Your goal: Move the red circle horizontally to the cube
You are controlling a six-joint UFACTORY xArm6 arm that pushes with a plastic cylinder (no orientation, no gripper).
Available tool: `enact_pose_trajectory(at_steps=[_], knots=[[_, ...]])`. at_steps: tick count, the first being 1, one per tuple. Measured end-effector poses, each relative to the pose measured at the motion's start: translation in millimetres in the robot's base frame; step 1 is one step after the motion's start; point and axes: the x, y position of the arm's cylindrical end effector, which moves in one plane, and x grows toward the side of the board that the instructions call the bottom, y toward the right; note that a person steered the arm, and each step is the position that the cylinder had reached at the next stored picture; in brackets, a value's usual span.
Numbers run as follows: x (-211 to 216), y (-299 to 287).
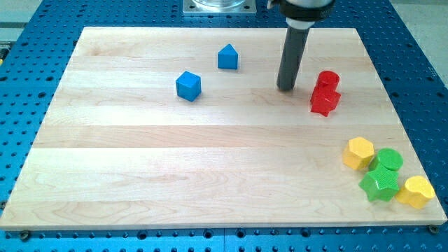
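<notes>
1. On the pale wooden table [140, 161], my tip [285, 88] rests just left of the red circle block [327, 79]; the rod has no jaws.
2. The red circle touches a red star-shaped block [325, 101] below it.
3. The blue cube [188, 85] sits well apart at the view's left.

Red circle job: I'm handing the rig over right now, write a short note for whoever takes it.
My tip rests on the board just to the view's left of the red circle, a small gap between them.
The red circle sits near the view's right, touching a red star-shaped block just below it.
The blue cube stands left of centre, at roughly the same height in the view as the circle.
Done: nothing yet; circle and cube are far apart.
Left: the tip is on the cube side of the circle, so it likely has to go round to the circle's right, then push it leftward to the cube.
</notes>
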Motion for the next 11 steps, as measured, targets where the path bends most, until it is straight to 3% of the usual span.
enact_pose_trajectory(at_steps=[1, 2, 3, 7, 11], knots=[[-41, 28], [-39, 87], [-31, 108], [14, 62], [9, 57]])
